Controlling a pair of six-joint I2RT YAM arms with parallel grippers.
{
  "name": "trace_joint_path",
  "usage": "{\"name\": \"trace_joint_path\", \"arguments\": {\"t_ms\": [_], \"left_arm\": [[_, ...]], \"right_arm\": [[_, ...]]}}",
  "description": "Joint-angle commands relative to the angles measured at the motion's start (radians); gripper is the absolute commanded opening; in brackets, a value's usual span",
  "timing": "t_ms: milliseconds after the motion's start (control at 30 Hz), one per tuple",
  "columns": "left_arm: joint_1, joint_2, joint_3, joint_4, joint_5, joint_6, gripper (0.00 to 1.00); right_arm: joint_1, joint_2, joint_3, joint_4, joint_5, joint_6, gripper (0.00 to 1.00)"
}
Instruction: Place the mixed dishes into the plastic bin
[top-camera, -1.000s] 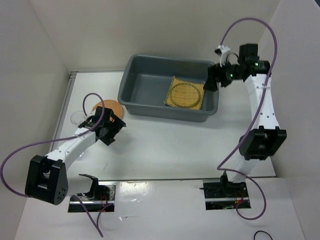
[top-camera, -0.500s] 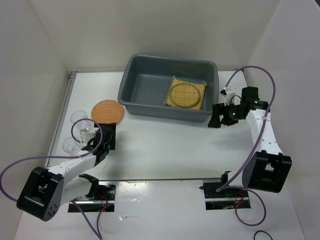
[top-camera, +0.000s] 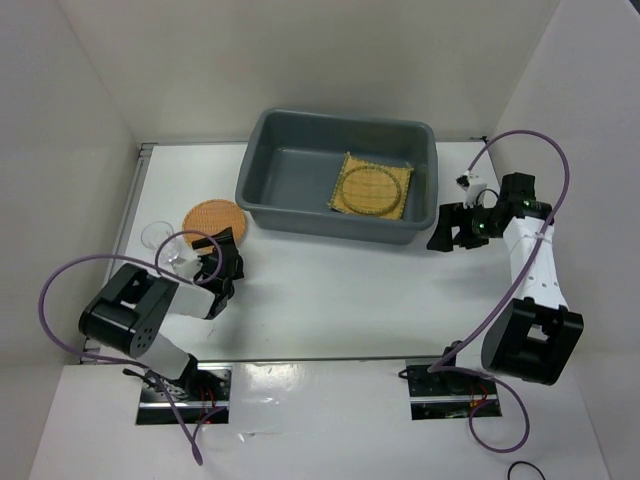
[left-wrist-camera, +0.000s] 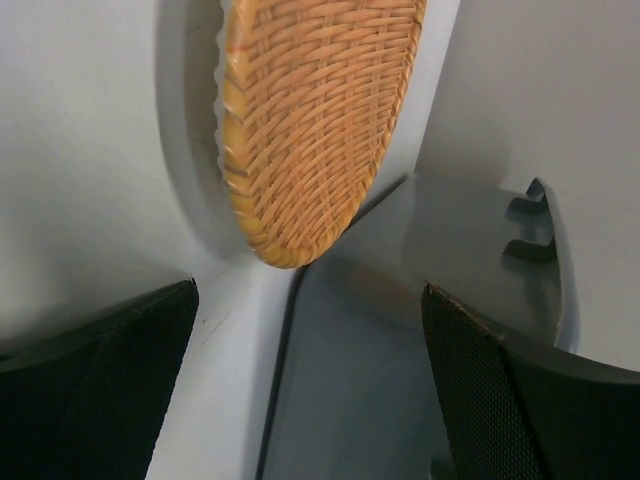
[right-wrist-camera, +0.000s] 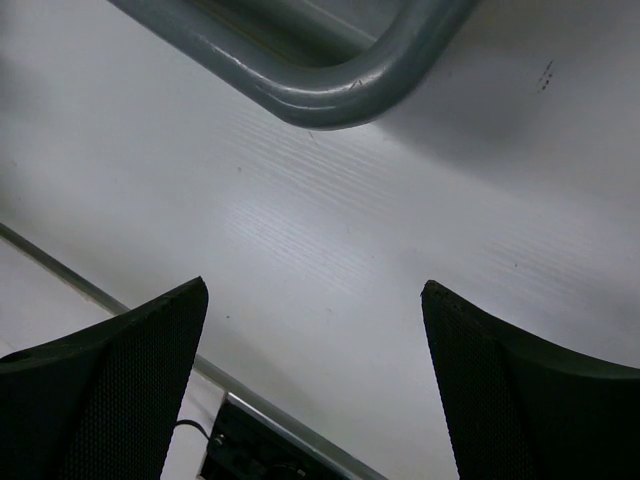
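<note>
We see the bamboo mat (top-camera: 346, 203) and straw-coloured disc (top-camera: 372, 186) inside the plastic bin (top-camera: 330, 117); the orange-brown disc (top-camera: 213, 218) and glass cups (top-camera: 156, 236) wait outside on the surface (top-camera: 330, 290). Our left pincer (left-wrist-camera: 308, 300) and right pincer (right-wrist-camera: 312, 290) both gape apart, empty.

A flat white tabletop (top-camera: 330, 300) fills the middle of the space, matt and marked with a few small dark specks. Plain white panels box it in: a left wall panel (top-camera: 60, 140), a back wall panel (top-camera: 300, 60) and a right wall panel (top-camera: 590, 90). A thin grey metal strip (top-camera: 131, 200) runs along the table's left edge at the foot of the left wall panel. Closer to me, a straight seam (top-camera: 320, 358) divides the tabletop from a glossier white front board (top-camera: 320, 430), which catches a pale glare. The light is soft and even, and the shadows are faint. A thin black cable loop (top-camera: 523, 470) lies at the board's near right corner.
</note>
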Motion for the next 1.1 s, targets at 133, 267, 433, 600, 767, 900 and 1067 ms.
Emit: {"name": "trace_joint_path", "arguments": {"t_ms": [133,267,433,600,767,900,1067], "left_arm": [[-0.004,0.182,0.047,0.045,-0.004,-0.208,0.99],[-0.004,0.261,0.070,0.096,0.009,-0.259,0.96],[-0.004,0.299,0.093,0.096,0.009,-0.305,0.88],[-0.004,0.342,0.104,0.096,-0.014,-0.406,0.77],[-0.004,0.353,0.115,0.096,-0.023,-0.430,0.61],[-0.004,0.342,0.101,0.096,-0.032,-0.442,0.24],[-0.026,0.207,0.079,-0.008,-0.052,-0.456,0.00]], "right_arm": [[-0.047,-0.009,0.079,-0.072,-0.028,-0.041,0.91],[-0.058,-0.009,0.097,-0.083,-0.019,-0.041,0.91],[-0.058,-0.009,0.098,-0.083,-0.019,-0.041,0.91],[-0.058,0.001,0.098,-0.083,-0.019,-0.041,0.91],[-0.058,0.001,0.088,-0.074,-0.019,-0.041,0.91],[-0.058,0.001,0.079,-0.074,-0.019,-0.032,0.91],[-0.067,0.001,0.070,-0.053,-0.019,-0.022,0.91]]}}
